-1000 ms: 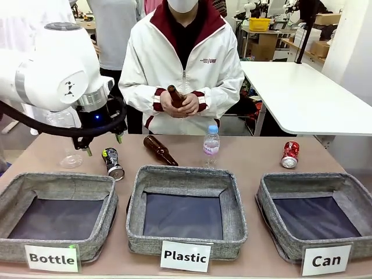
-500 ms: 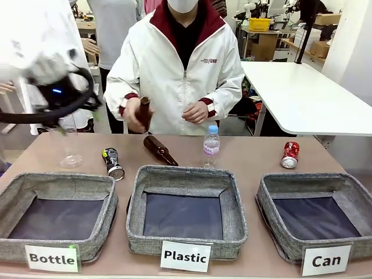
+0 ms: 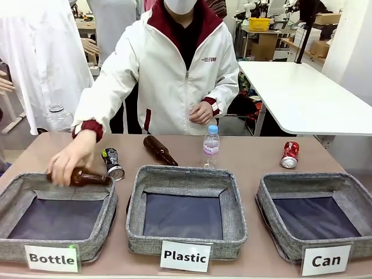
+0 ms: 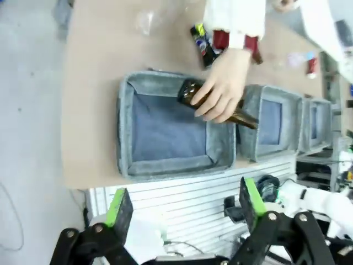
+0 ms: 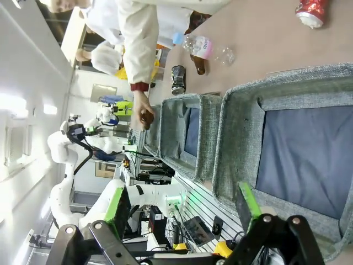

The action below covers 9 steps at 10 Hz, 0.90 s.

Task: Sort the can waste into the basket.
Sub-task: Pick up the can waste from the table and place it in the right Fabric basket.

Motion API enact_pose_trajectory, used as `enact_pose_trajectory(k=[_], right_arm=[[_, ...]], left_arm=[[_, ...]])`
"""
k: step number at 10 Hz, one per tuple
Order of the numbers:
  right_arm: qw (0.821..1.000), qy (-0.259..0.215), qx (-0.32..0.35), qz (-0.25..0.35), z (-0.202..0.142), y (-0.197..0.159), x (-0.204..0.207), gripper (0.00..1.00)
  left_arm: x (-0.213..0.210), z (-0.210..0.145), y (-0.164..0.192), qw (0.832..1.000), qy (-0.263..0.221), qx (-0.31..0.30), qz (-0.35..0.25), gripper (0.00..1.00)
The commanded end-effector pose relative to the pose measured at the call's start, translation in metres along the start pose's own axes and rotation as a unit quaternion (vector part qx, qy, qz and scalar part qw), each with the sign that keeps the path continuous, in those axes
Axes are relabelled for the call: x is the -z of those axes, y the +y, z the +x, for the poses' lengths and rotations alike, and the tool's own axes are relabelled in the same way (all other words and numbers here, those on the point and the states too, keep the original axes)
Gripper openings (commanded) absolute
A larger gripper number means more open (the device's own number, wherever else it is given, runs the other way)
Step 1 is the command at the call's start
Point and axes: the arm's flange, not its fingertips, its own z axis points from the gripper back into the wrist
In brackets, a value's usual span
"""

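The red can (image 3: pixel 290 154) lies on the table behind the "Can" basket (image 3: pixel 267 197), at the right. The dark printed can (image 3: pixel 113 164) lies behind the gap between the "Bottle" and "Plastic" baskets. In the left wrist view my left gripper (image 4: pixel 183 190) hangs open and empty, high up on the near side of the "Bottle" basket (image 4: pixel 126 132), with the dark can (image 4: pixel 202 43) and the red can (image 4: pixel 312 65) far off. In the right wrist view my right gripper (image 5: pixel 181 192) is open and empty on the near side of the "Can" basket (image 5: pixel 237 138); the red can (image 5: pixel 310 10) lies beyond it.
A person's hand (image 3: pixel 71 160) holds a brown bottle (image 3: pixel 90 177) on the rear rim of the "Bottle" basket (image 3: pixel 104 221). Another brown bottle (image 3: pixel 160 150) lies and a clear water bottle (image 3: pixel 211 145) stands behind the "Plastic" basket (image 3: pixel 135 221). A clear bottle (image 3: pixel 60 121) stands far left.
My left arm has lifted out of the front view. The person has brought the brown bottle from chest height down to the "Bottle" basket's rim. Both cans stay put.
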Motion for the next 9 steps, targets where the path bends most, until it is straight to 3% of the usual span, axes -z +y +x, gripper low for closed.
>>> enact_pose_trajectory(k=[1,3,4,8,9], right_arm=[[1.000,-0.007,-0.015,0.010,0.002,0.001,0.000,1.00],[1.000,-0.007,-0.015,0.010,0.002,0.001,0.000,1.00],[1.000,-0.007,-0.015,0.010,0.002,0.001,0.000,1.00],[1.000,-0.007,-0.015,0.010,0.002,0.001,0.000,1.00],[1.000,-0.007,-0.015,0.010,0.002,0.001,0.000,1.00]], left_arm=[[0.003,0.026,0.042,0.997,0.013,0.041,-0.065,1.00],[0.004,0.029,0.110,0.987,0.017,0.018,-0.160,1.00],[0.007,0.031,0.123,0.982,0.014,0.025,-0.185,1.00],[0.021,0.031,0.104,0.987,-0.004,0.006,-0.161,1.00],[0.026,0.033,0.081,0.989,0.001,0.003,-0.151,1.00]])
